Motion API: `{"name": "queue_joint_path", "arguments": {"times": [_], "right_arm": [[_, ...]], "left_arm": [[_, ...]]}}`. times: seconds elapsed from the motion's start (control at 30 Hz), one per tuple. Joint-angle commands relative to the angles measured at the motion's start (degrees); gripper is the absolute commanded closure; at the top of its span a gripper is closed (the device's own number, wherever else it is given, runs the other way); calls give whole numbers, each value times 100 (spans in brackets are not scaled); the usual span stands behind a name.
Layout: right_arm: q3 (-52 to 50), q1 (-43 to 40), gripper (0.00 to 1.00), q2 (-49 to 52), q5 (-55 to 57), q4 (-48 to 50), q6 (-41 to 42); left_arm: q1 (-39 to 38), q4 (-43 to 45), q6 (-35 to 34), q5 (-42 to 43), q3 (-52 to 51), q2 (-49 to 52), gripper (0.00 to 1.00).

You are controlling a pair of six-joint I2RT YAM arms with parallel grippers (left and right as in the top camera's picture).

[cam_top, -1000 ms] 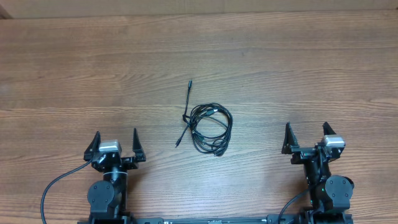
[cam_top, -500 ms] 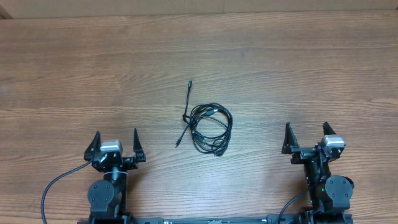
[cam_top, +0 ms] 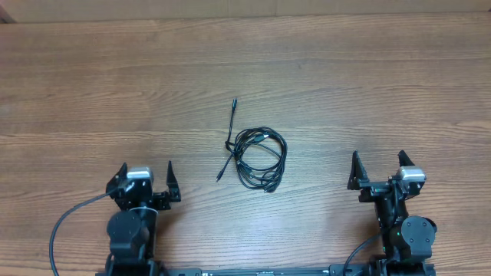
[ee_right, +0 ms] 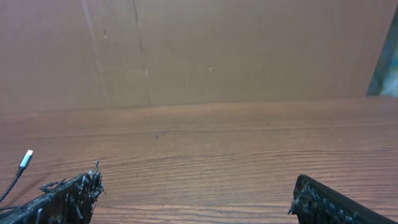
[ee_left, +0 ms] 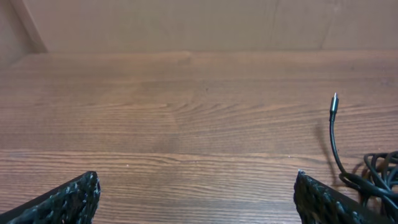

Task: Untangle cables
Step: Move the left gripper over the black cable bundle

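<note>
The cables lie coiled mid-table, one strand pointing toward the far edge, with open wood on every side. The left gripper and right gripper sit spread wide near the front edge, well apart from the cables.

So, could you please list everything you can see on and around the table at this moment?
cables: one tangled bundle, strand count unclear, black, middle of the table, with one end stretching toward the far edge
table: one, brown wood grain, fills the overhead view
back panel: one, tan, upright behind the table's far edge
arm wires: two, black, thick, trailing from the arm bases at the near edge
left hand: one, black, near edge on the left, open and empty
right hand: one, black, near edge on the right, open and empty
</note>
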Motion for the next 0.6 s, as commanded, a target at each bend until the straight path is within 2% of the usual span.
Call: {"name": "queue_joint_path", "arguments": {"times": [0.0, 0.33, 0.57], "right_arm": [[-59, 24, 0, 7, 70, 35, -2], [-59, 24, 0, 7, 70, 35, -2], [-59, 24, 0, 7, 70, 35, -2]], "left_arm": [[-39, -46, 76, 125, 424, 492, 0], [-39, -140, 210, 295, 1200, 2122, 0], [-39, -876, 352, 376, 2116, 3067, 1]]}}
